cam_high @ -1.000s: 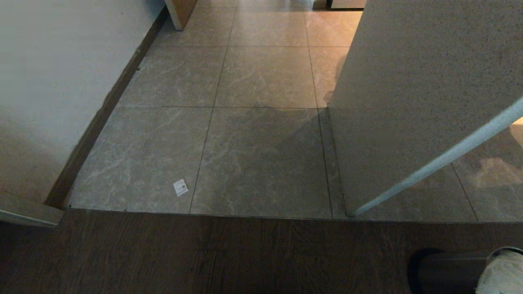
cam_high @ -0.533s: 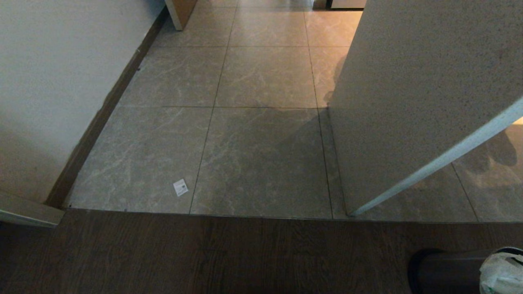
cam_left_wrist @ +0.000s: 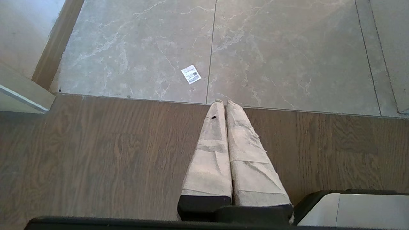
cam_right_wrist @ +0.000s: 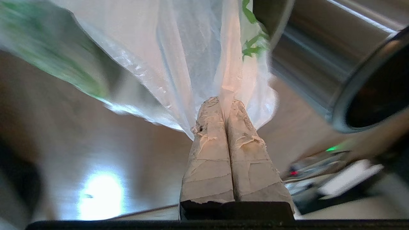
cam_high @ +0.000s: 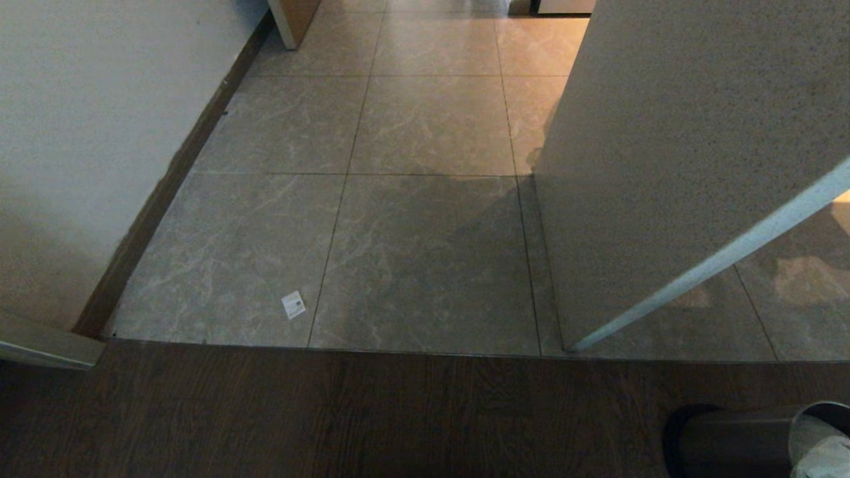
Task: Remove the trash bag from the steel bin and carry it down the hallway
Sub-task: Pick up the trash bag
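The white crinkly trash bag [cam_right_wrist: 179,48], with green print on it, hangs from my right gripper [cam_right_wrist: 225,101], which is shut on a bunched fold of the plastic. The steel bin [cam_right_wrist: 306,64] is close beside it, its mouth toward the bag. In the head view the steel bin [cam_high: 730,441] sits at the bottom right on the wood floor, and a bit of the trash bag [cam_high: 827,459] shows at its rim in the corner. The tiled hallway [cam_high: 425,126] runs ahead. My left gripper [cam_left_wrist: 222,102] is shut and empty above the wood floor.
A small flat white scrap [cam_high: 293,305] lies on the tiles just past the threshold strip. A white wall corner [cam_high: 664,166] juts in on the right. On the left, a wall with dark skirting [cam_high: 159,192] narrows the passage. A door frame end [cam_high: 46,345] sits at the left.
In the head view the trash bag has slid from filling the bin's rim toward the bottom right corner, uncovering the inner rim. The scene itself has not shifted.
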